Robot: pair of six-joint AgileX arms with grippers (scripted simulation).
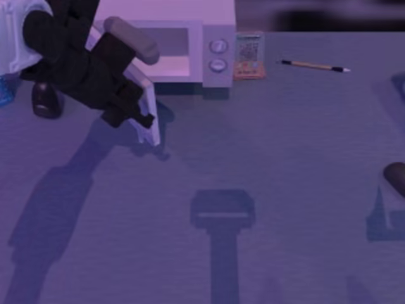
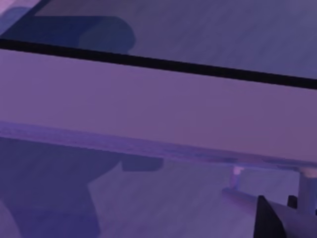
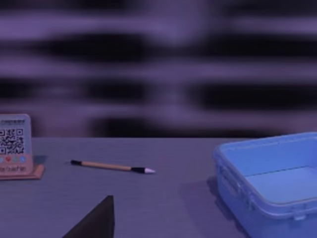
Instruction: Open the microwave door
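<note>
- Left gripper (image 1: 130, 114) is at the free edge of the microwave door (image 1: 147, 107); whether its jaws grip that edge, or how wide they stand, I cannot tell.
- The door is swung well out, hinged behind the jaws on the microwave (image 1: 183, 38); I would follow its arc, never pulling straight.
- Beyond the jaws the cavity shows open.
- Right gripper (image 1: 395, 177) sits parked, well apart at the table's right edge.

dim violet light; long soft shadows; right wrist backdrop blurred.
</note>
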